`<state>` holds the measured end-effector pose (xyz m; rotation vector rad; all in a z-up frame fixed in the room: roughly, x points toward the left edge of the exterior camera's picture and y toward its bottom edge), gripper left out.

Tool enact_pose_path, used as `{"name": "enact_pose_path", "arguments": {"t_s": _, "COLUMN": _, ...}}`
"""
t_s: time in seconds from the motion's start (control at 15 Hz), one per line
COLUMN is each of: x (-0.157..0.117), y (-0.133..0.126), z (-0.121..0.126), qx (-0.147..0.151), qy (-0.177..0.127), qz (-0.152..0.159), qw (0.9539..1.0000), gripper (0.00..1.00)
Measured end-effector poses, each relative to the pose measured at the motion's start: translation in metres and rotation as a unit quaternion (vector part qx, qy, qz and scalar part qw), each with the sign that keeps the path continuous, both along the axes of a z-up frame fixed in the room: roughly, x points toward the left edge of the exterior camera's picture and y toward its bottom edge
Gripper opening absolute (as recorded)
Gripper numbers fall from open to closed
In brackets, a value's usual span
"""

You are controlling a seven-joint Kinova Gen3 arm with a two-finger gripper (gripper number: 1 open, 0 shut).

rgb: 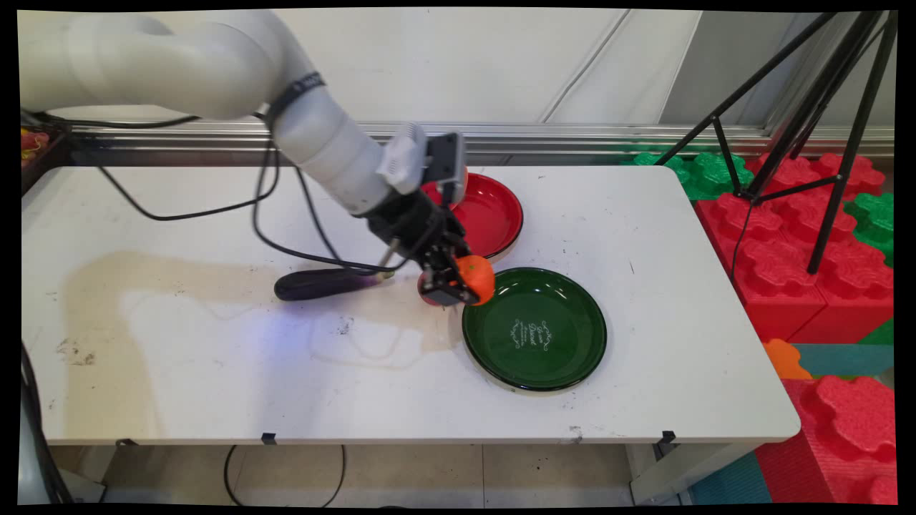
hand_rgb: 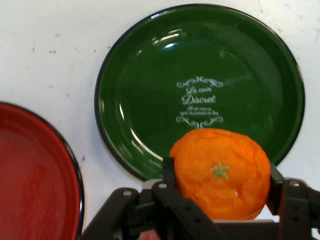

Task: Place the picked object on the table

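Pincer (rgb: 458, 282) clamped on an orange (hand_rgb: 221, 172), we see, at the far-left rim of the green plate (rgb: 554, 343); just behind it sits a red plate (rgb: 494, 214); a dark eggplant (rgb: 322, 283) lies on the worktop (rgb: 215, 372) to its left.

Two plates are set on the surface (rgb: 644, 400): the far plate (rgb: 494, 214) behind, the near plate (rgb: 558, 357) before it and rightward. An orange (rgb: 478, 277) is held at the near plate's left rim. An eggplant (rgb: 322, 283), perhaps touching nothing, lies left.
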<state>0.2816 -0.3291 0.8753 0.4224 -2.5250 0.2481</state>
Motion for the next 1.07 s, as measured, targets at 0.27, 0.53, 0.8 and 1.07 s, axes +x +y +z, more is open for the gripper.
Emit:
{"name": "enact_pose_path", "arguments": {"t_s": 0.27, "x": 0.023, "y": 0.014, "z": 0.012, "qx": 0.004, "qy": 0.004, "qz": 0.012, "qw": 0.9999, "gripper": 0.0}}
{"name": "enact_pose_path", "arguments": {"t_s": 0.53, "x": 0.055, "y": 0.03, "z": 0.018, "qx": 0.014, "qy": -0.011, "qz": 0.025, "qw": 0.9995, "gripper": 0.0}}
{"name": "enact_pose_path", "arguments": {"t_s": 0.8, "x": 0.083, "y": 0.04, "z": 0.016, "qx": 0.021, "qy": -0.032, "qz": 0.037, "qw": 0.9986, "gripper": 0.0}}
{"name": "enact_pose_path", "arguments": {"t_s": 1.07, "x": 0.107, "y": 0.046, "z": 0.003, "qx": 0.03, "qy": -0.057, "qz": 0.042, "qw": 0.997, "gripper": 0.0}}
